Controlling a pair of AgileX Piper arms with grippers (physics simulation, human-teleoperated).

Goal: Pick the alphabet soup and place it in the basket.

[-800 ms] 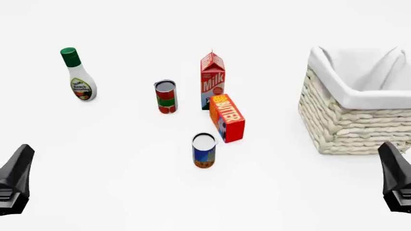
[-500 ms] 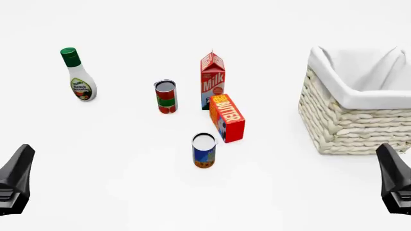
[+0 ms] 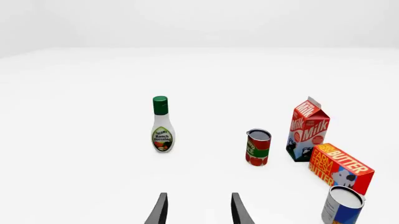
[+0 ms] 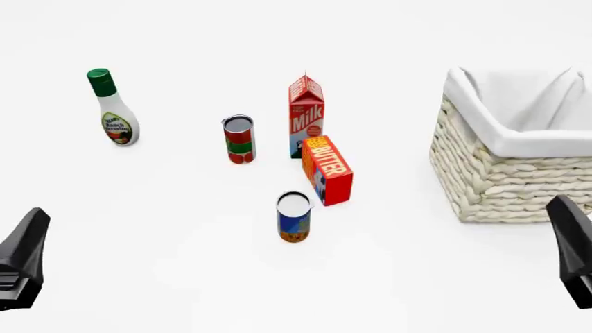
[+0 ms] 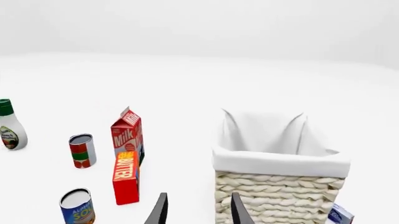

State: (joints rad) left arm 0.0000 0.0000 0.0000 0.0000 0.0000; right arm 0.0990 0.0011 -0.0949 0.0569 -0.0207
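Note:
The alphabet soup is a small can with a silver-white top and a blue label turning orange at the bottom. It stands upright near the middle of the table, just in front of the butter box; it also shows in both wrist views. The basket, cream wicker with a white cloth lining, stands at the right. My left gripper is low at the near left, open and holding nothing. My right gripper is at the near right in front of the basket, open and holding nothing.
A ranch dressing bottle stands at the far left. A red and green can, a milk carton and a butter box cluster behind the soup. A small blue and white box peeks out beside the basket's base.
My right gripper has shifted slightly upward at the frame's edge. The left gripper and all the objects have stayed put.

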